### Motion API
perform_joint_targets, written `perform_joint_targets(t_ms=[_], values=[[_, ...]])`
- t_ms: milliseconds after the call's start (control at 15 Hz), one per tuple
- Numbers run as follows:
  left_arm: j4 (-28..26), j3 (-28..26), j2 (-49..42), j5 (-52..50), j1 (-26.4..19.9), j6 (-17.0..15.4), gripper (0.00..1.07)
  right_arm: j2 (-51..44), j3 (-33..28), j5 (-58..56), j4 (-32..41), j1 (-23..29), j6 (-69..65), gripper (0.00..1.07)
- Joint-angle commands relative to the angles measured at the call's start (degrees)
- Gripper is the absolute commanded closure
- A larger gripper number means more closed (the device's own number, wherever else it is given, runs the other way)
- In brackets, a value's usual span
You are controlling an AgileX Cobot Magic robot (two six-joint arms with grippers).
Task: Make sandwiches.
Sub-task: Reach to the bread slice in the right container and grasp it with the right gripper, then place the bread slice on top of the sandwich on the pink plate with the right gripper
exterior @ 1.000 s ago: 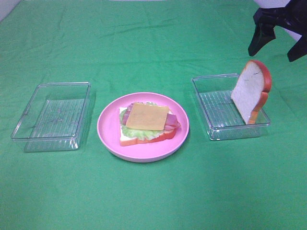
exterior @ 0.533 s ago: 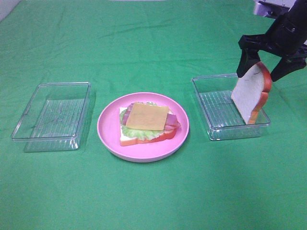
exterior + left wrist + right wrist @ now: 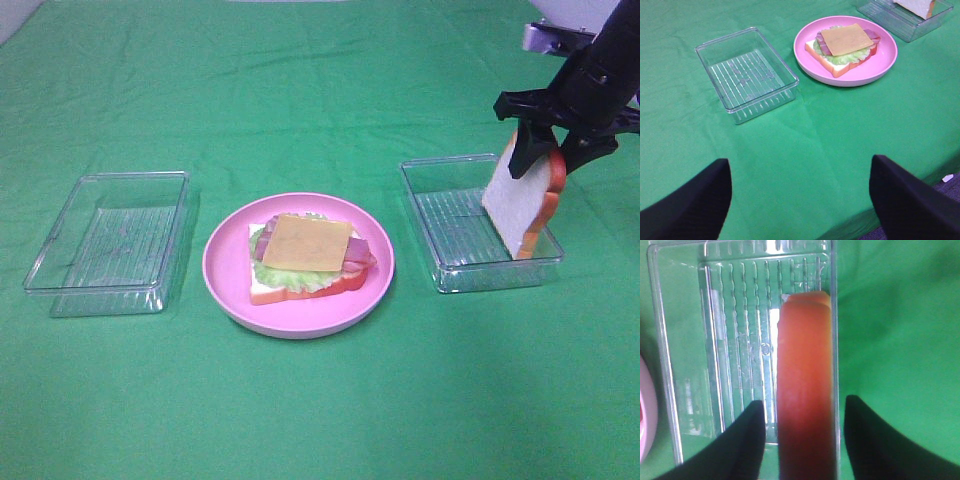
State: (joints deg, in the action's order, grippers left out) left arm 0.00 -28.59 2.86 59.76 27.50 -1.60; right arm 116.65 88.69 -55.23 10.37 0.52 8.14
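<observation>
Over on the pink plate (image 3: 228,296): open sandwich (image 3: 306,258) stacked up to the cheese, just missing its top. Top bread slice (image 3: 519,195) standing in right tray (image 3: 442,270), right gripper (image 3: 540,158) straddling it, can't tell if clamped.

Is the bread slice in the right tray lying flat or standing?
Standing on edge, leaning against the tray's right wall: the bread slice rises well above the rim.

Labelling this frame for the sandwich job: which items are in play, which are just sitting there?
In play:
- open stack on pink plate: bread, lettuce, bacon, cheese
- top bread slice, upright in right tray
- right gripper, jaws straddling that slice

Just sitting:
- left tray
- left gripper, open, over bare cloth
</observation>
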Motion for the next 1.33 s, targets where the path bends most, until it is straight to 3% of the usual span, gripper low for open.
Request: perform_joint_targets(t_ms=[67,133,200,600,800,1000,1333], values=[[-0.34,0.06,-0.29,-0.52,0.00,0.06,0.33,0.40,0.29,-0.46,-0.11,-0.06,0.11,0.91],[-0.34,0.06,-0.29,-0.52,0.00,0.06,0.33,0.40,0.29,-0.46,-0.11,-0.06,-0.23,1.06],[-0.34,0.06,-0.29,-0.52,0.00,0.06,0.33,0.34,0.29,-0.46,-0.11,-0.06,-0.74,1.07],[-0.34,0.06,-0.29,-0.57,0.00,0.00,0.33,-4.98,0.29,-0.11,0.40,-0.06,-0.86,1.07],[-0.34,0.06,-0.29,-0.57,0.00,0.00,0.33,-9.05,0.29,-0.46,4.53,-0.06,-0.86,1.07],[-0.34,0.06,-0.29,-0.57,0.00,0.00,0.33,-12.43,-1.03,-0.86,14.27,0.06,2.41,1.07],[-0.34,0.06,-0.29,-0.57,0.00,0.00,0.33,-12.66,-12.89,1.55,48.87,4.13,23.55,1.07]])
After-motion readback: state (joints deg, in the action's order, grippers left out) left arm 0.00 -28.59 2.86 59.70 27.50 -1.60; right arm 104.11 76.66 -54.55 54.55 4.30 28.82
